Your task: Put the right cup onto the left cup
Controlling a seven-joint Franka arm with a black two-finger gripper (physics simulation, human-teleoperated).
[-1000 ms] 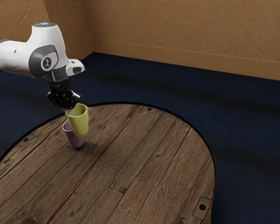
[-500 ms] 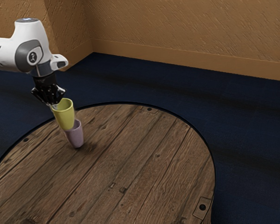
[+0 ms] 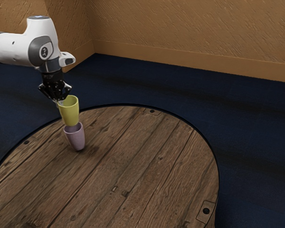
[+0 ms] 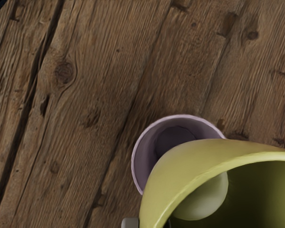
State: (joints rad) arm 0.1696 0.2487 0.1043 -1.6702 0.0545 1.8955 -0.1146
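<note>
My gripper (image 3: 61,101) is shut on the near rim wall of the yellow cup (image 3: 70,113), holding it upright in the air. Below it on the table stands the pink-purple cup (image 3: 76,137), its mouth up and partly overlapped by the yellow cup's base in the exterior view. In the wrist view the yellow cup (image 4: 180,166) covers part of the purple cup (image 4: 138,161), whose dark inside shows beside it. One fingertip pokes in at the wrist view's lower edge, against the yellow wall. Whether the cups touch, I cannot tell.
Both cups are near the round wooden table's (image 3: 147,161) edge on the arm's side. Dark blue floor (image 3: 256,128) surrounds the table, and a tan wall (image 3: 194,33) stands behind.
Holding the yellow cup, my gripper first went toward the exterior view's left and up, then came partway back right and a little higher. The purple cup has stayed put.
</note>
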